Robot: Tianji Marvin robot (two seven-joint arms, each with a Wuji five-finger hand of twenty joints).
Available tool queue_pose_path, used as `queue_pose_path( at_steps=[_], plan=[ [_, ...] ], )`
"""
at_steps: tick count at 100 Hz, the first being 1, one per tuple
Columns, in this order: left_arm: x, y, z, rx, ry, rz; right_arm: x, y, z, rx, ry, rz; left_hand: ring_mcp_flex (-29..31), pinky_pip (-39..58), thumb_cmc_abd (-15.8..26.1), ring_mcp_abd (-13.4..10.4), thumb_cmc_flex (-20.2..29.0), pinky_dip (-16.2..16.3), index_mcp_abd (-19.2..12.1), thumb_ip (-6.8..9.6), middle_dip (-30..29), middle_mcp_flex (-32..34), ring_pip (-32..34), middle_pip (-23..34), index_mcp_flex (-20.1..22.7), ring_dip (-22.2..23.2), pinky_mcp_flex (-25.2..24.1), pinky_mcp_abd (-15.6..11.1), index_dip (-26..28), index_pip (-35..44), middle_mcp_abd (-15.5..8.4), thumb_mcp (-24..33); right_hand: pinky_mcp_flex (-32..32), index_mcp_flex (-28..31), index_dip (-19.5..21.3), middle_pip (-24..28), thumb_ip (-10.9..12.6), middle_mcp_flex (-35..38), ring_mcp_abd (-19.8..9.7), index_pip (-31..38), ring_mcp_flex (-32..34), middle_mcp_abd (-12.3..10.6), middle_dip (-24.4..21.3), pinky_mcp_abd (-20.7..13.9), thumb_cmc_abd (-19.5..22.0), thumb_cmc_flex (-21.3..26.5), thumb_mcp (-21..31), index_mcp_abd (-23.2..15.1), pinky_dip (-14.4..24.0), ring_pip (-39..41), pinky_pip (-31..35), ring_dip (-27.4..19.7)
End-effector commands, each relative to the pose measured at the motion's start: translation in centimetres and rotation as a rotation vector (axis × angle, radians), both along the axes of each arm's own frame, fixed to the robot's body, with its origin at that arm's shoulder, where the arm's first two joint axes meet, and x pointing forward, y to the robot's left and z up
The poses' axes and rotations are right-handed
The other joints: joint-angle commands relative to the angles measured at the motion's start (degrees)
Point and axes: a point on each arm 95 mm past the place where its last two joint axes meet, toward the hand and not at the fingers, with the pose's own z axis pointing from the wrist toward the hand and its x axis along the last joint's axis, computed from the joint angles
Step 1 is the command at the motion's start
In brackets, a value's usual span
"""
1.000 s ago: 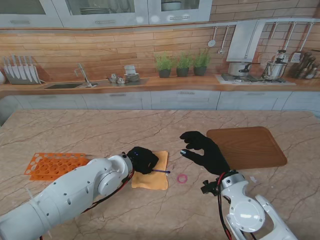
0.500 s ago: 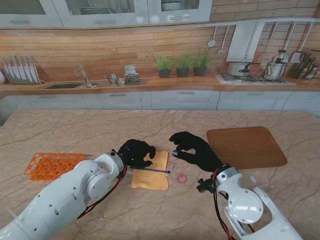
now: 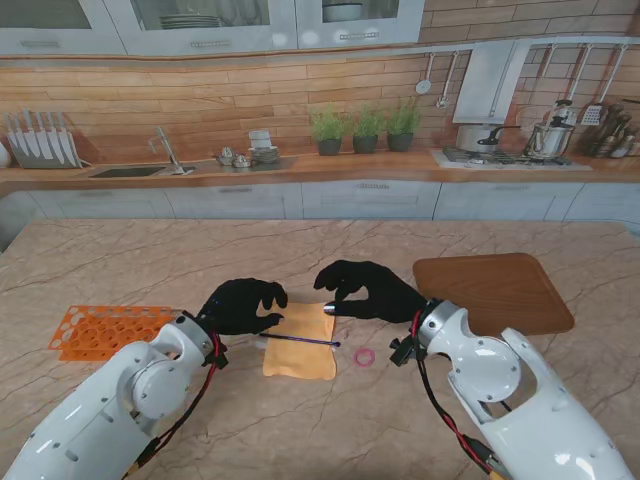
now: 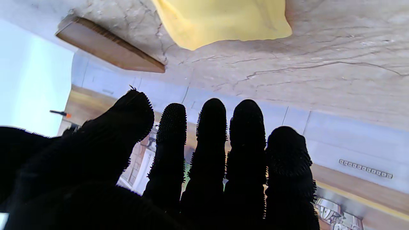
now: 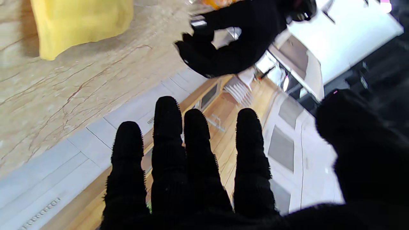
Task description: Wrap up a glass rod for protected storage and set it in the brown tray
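Note:
A yellow cloth point(image 3: 300, 352) lies flat on the marble table, and it also shows in both wrist views point(image 4: 223, 19) point(image 5: 80, 22). The thin glass rod point(image 3: 298, 341) with a purple tip lies across the cloth, pointing left to right. My left hand point(image 3: 243, 305) hovers just left of the cloth, open and holding nothing; its fingers point(image 4: 211, 134) are curled. My right hand point(image 3: 365, 292) is open over the cloth's far right corner, fingertips well above that corner. The brown tray point(image 3: 495, 293) sits to the right of it.
A small pink ring point(image 3: 364, 356) lies on the table right of the cloth. An orange test-tube rack point(image 3: 105, 330) stands at the left. In the right wrist view my left hand point(image 5: 236, 41) shows beyond the cloth. The tray's edge point(image 4: 108, 48) shows in the left wrist view.
My left hand has drawn back to the left off the cloth, leaving the rod lying on it. My right hand has moved left from beside the tray to the cloth's far right corner.

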Motion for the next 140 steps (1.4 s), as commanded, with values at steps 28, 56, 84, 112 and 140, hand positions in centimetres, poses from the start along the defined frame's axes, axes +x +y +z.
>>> queue_pose_path(
  at_steps=[28, 56, 84, 112, 140],
  plan=[
    [-1.4, 0.3, -1.4, 0.035, 0.045, -0.027, -0.6, 1.3, -3.7, -0.130, -0.035, 0.029, -7.0, -6.0, -2.5, -0.6, 0.8, 4.2, -0.7, -2.11, 0.3, -5.1, -5.8, -1.8, -1.6, 1.2, -8.0, -1.1, 1.5, 0.6, -0.5, 2.9, 3.4, 3.0, 0.7, 10.5, -0.1, 1.4, -1.4, 4.0, 2.8, 0.5, 5.1, -3.0, -6.3, 5.3, 4.0, -1.7, 3.2, 17.6, 16.8, 7.7],
    [-2.7, 0.5, -2.3, 0.059, 0.061, -0.059, -1.5, 2.3, -6.7, -0.253, -0.120, 0.033, -8.5, -6.5, -5.2, -1.7, -0.6, 7.7, -1.8, -2.75, 3.1, -6.3, -5.7, 0.4, -2.8, 2.8, -10.1, -2.4, 4.2, 4.0, -1.4, 5.4, 2.7, 4.3, 0.6, 15.7, -1.2, -0.7, -2.7, 6.3, 2.2, 0.9, 7.8, -4.3, -10.0, 6.7, 11.1, -2.6, 2.2, 25.3, 22.9, 10.4],
    [-4.0, 0.3, -3.4, 0.111, 0.040, -0.093, -2.3, 2.3, -8.2, -0.421, -0.257, 0.119, -6.3, -3.6, -6.6, -2.5, -1.7, 13.1, -2.1, -2.95, 4.9, -5.0, -1.2, 2.3, -1.9, 6.1, -7.1, -3.7, 3.0, 4.9, -0.5, 6.2, 2.0, 2.3, 0.0, 16.1, -1.3, -3.7, -3.0, 5.9, 1.0, 1.4, 8.0, -5.1, -10.7, 7.2, 13.1, -2.0, 2.1, 26.5, 24.7, 10.5],
    [-5.0, -0.4, -4.3, 0.150, -0.017, -0.095, -3.1, 2.6, -9.3, -0.545, -0.291, 0.137, -5.9, -3.2, -6.6, -2.6, -5.1, 13.8, -1.4, -1.86, 5.3, -4.9, -0.3, 3.0, -1.8, 6.5, -6.2, -3.5, 3.3, 4.2, -2.4, 7.2, 0.7, 0.4, -0.7, 16.2, -1.5, -9.6, -3.9, 5.2, -1.2, 2.3, 8.0, -5.8, -12.2, 7.9, 14.7, -1.7, 1.6, 27.8, 25.8, 10.5],
    [-5.6, -0.9, -5.0, 0.179, 0.016, -0.069, -2.4, 2.9, -10.4, -0.660, -0.346, 0.161, -4.1, -2.0, -7.0, -2.0, -4.0, 14.1, -1.1, -2.25, 5.7, -3.3, 1.4, 4.3, -0.7, 6.7, -4.0, -2.5, 3.4, 4.1, -1.6, 6.5, -0.6, -1.6, -0.8, 17.4, -1.0, -13.7, -4.0, 5.9, -3.0, 3.8, 7.9, -5.9, -11.5, 9.9, 17.9, -1.2, 0.6, 29.2, 27.3, 10.0]
  ],
)
